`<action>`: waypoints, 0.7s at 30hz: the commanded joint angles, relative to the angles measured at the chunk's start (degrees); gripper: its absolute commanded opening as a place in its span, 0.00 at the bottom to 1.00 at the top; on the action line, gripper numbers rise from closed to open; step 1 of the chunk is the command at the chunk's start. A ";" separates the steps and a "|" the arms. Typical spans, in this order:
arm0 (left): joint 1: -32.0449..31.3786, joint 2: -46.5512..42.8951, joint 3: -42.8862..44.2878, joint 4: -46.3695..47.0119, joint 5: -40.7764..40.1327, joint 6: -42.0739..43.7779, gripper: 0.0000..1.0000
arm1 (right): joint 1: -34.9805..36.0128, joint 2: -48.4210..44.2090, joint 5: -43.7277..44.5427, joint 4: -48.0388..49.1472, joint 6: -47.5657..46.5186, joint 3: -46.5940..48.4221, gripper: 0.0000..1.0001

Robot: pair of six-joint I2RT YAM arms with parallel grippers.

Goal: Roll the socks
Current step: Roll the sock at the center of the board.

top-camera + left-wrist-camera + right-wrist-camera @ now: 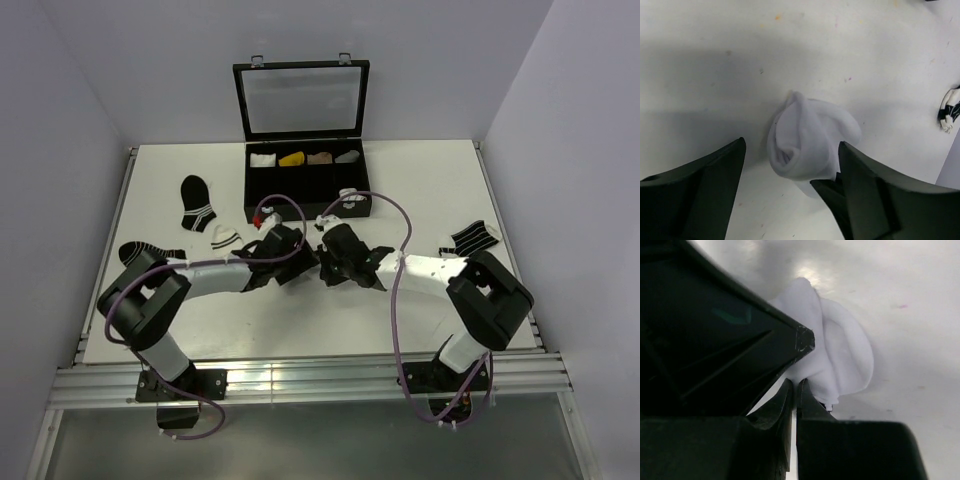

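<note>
A plain white sock [807,135], rolled into a loose bundle, lies on the white table between my two grippers. My left gripper [792,145] stands open, one finger on each side of the bundle and neither pressing it. My right gripper [795,384] is shut, its tips against the lower edge of the sock [840,350]; whether fabric is pinched between them does not show. From above, the left gripper [298,250] and right gripper [328,262] meet at the table's middle and hide the sock. A small white bundle with black lines [225,238] lies left of them.
An open black box [305,178] with rolled socks in its compartments stands at the back. Black socks with white stripes lie at the left [197,205], the far left [140,250] and the right [472,237]. A small black-and-white bundle [350,195] sits at the box's front edge.
</note>
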 commanded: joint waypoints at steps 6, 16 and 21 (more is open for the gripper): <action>-0.02 -12.50 -8.74 -3.27 -7.55 -3.26 0.83 | -6.87 4.50 -29.85 -2.18 12.68 2.06 0.00; -0.02 -16.13 -14.55 2.88 -5.20 -2.82 0.79 | -16.37 12.76 -43.67 3.55 17.44 2.76 0.00; -0.11 -11.82 -13.15 5.17 -2.99 -2.03 0.77 | -17.43 16.81 -45.86 3.55 17.18 4.96 0.00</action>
